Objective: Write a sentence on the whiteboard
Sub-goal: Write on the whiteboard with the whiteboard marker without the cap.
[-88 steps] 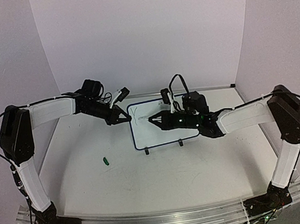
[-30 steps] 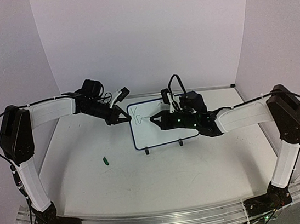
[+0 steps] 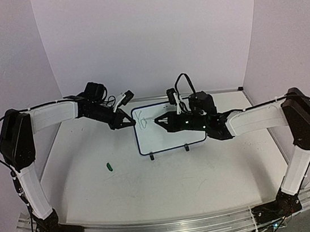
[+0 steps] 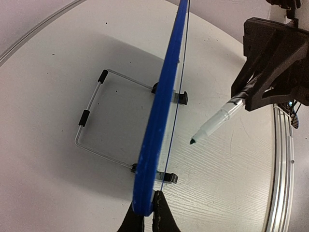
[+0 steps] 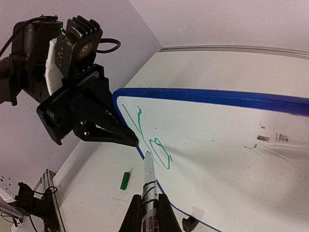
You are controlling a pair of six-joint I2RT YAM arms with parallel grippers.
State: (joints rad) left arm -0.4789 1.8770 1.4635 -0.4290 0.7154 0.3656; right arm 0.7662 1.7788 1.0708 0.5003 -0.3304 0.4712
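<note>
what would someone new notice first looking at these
The blue-framed whiteboard propped in the middle of the table, its left edge pinched in the shut jaws of the left gripper. Facing it, the right gripper clamps a marker whose tip hangs just off the board beside the first green letters, "Yo". A small green cap lies alone on the table, nearer the arms and to the board's left.

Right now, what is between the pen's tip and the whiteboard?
Nothing. The left wrist view shows a bare gap between the tip of the marker and the whiteboard, which is edge-on there, so they look apart.
</note>
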